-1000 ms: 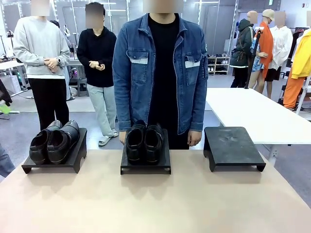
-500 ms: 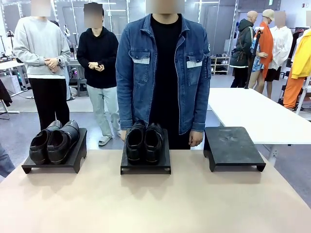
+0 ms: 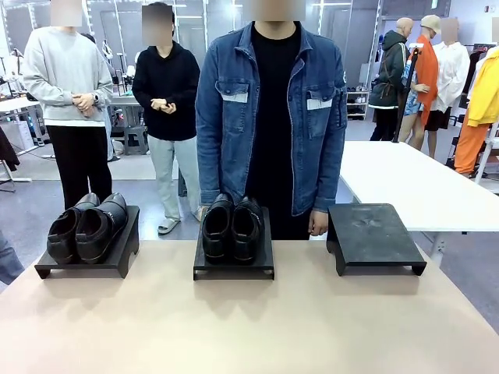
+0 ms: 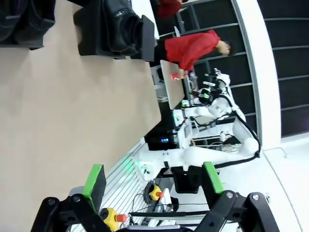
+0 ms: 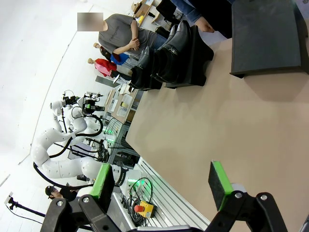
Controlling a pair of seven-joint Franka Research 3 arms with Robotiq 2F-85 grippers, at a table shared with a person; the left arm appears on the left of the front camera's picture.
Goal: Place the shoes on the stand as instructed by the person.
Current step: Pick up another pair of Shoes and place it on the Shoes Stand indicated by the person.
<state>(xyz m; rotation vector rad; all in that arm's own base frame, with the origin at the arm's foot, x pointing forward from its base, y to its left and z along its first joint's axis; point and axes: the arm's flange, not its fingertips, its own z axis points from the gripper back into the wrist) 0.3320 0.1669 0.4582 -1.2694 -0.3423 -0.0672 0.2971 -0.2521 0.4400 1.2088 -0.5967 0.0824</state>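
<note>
A small shift toward the counter's right edge is noted for the person (image 3: 270, 117); shoes (image 3: 231, 227) are unmoved on stands. Left end effector (image 4: 153, 180) and right end effector (image 5: 161, 181) are open, empty; instruction awaited.

Robot lab – test tables (image 3: 405, 187) (several).

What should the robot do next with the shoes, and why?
Probably wait for the person to point. Their hands hang at their sides with no signal visible. Two stands each hold a pair of shoes, the right stand is bare, and the left hand and right hand are open, holding nothing.
</note>
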